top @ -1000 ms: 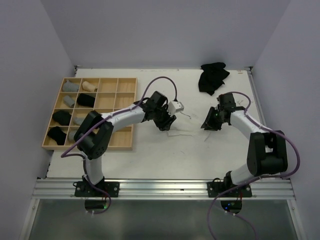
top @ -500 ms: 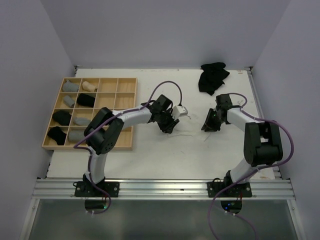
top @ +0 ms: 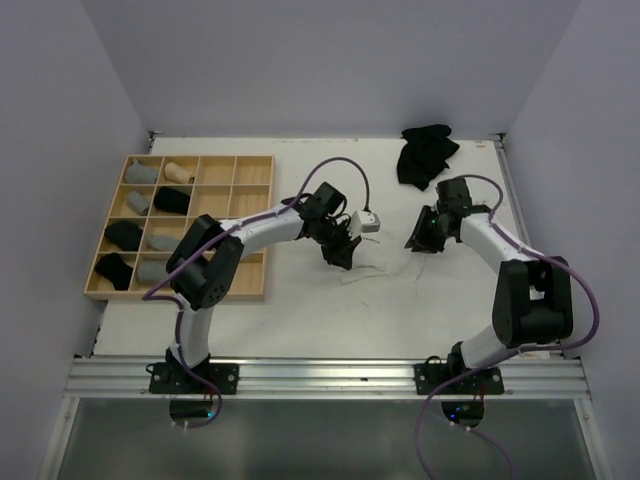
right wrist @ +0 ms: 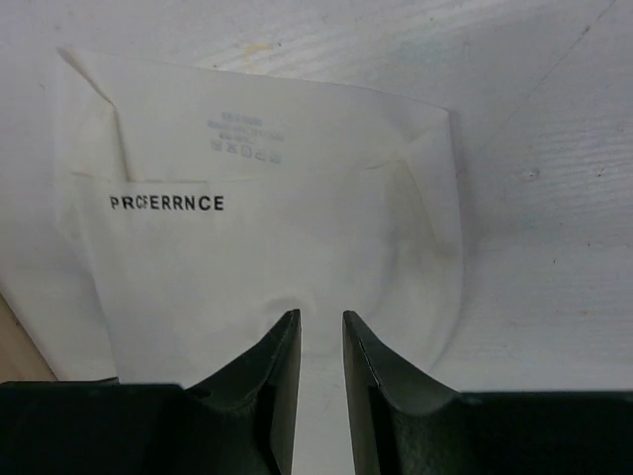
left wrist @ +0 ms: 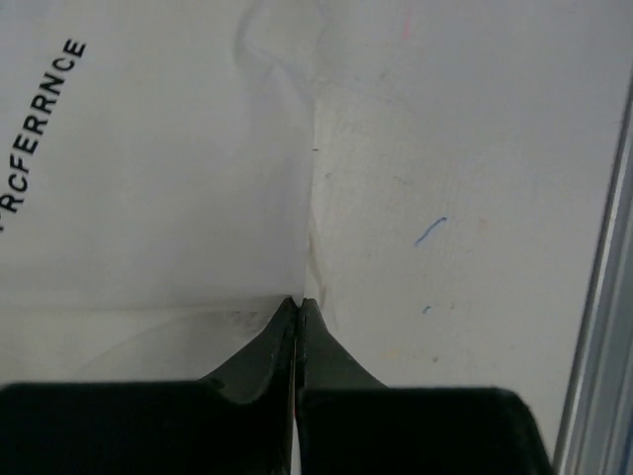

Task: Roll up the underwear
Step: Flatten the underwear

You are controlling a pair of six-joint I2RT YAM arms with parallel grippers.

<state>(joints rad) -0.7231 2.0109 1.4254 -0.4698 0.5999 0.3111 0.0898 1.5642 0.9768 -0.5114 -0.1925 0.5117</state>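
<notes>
Underwear [right wrist: 267,247], white, laid flat at centre of top view, between grippers. At cloth edge, left gripper [left wrist: 298,302] pressed together; whether cloth is caught cannot be told. Over hem, right gripper [right wrist: 321,322] slightly spread. Risk: thin edge missed by pinch, roll started crooked.

A white worktop [top: 300,310] fills the middle of the overhead view, closed in on three sides by pale lilac walls [top: 330,60]. On its left part lies a wooden grid tray [top: 253,200], its thin slats dividing it into rectangular compartments, its long side running away from the near edge. An aluminium rail [top: 330,375] runs along the near edge, with a dark glassy panel [top: 320,440] below it. Close up, the worktop [left wrist: 475,119] carries a short blue pen mark [left wrist: 430,231] and faint specks, and a metal strip [left wrist: 603,297] borders it at the right.
</notes>
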